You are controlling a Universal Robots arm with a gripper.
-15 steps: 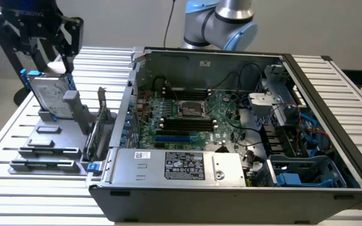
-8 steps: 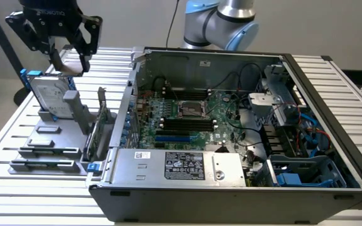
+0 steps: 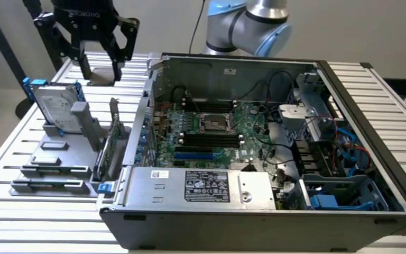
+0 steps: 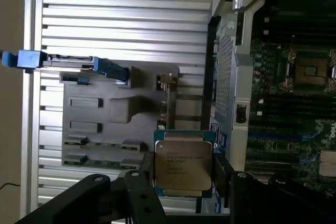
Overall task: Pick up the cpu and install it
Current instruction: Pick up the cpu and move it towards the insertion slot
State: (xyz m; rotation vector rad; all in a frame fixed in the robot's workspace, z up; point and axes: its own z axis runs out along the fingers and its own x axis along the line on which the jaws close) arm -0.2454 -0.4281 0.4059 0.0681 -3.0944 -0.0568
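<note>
The cpu, a small square chip with a silver-grey top and pale rim, sits between my gripper's black fingers, which are shut on its two opposite edges. In the exterior view my gripper hangs high over the far left part of the table, beside the open computer case, with the cpu showing as a pale patch between the fingers. The empty square socket lies on the green motherboard inside the case, apart from the gripper; the wrist view shows the socket too.
Under the gripper a grey fixture holds a silver hard drive with a blue frame and an upright card. The case's metal wall stands between fixture and motherboard. The power supply fills the case's near side, and cables lie at the exterior view's right.
</note>
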